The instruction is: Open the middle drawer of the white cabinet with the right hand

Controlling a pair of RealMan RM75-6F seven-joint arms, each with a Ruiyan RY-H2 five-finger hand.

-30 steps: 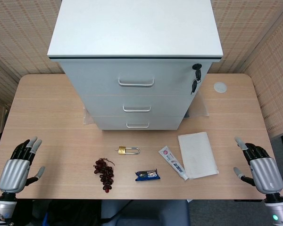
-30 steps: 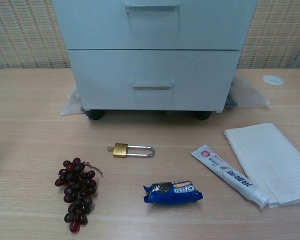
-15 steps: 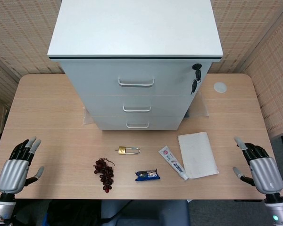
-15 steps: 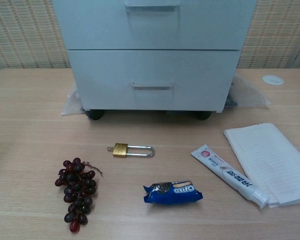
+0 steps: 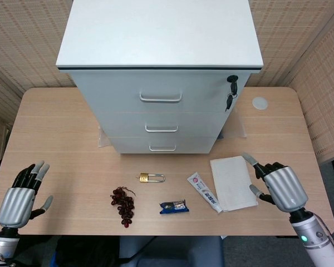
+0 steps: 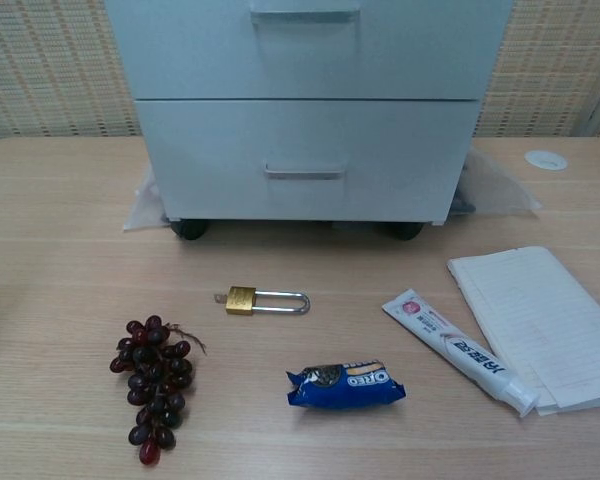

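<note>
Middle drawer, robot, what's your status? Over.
Both hands open, empty: left hand, right hand beside the white paper. Middle drawer shut, handle untouched. Toothpaste tube and padlock lie before the cabinet.

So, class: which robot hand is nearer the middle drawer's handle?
Right. The right robot hand hovers by the folded paper, below-right of the handle; the left robot hand sits at the table's near-left corner.

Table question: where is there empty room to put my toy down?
The bare wooden table left of the white three-drawer cabinet is free, down to the dark red grapes. It is crowded in front of the cabinet: brass padlock, blue cookie packet, white toothpaste tube, white paper pad.
</note>
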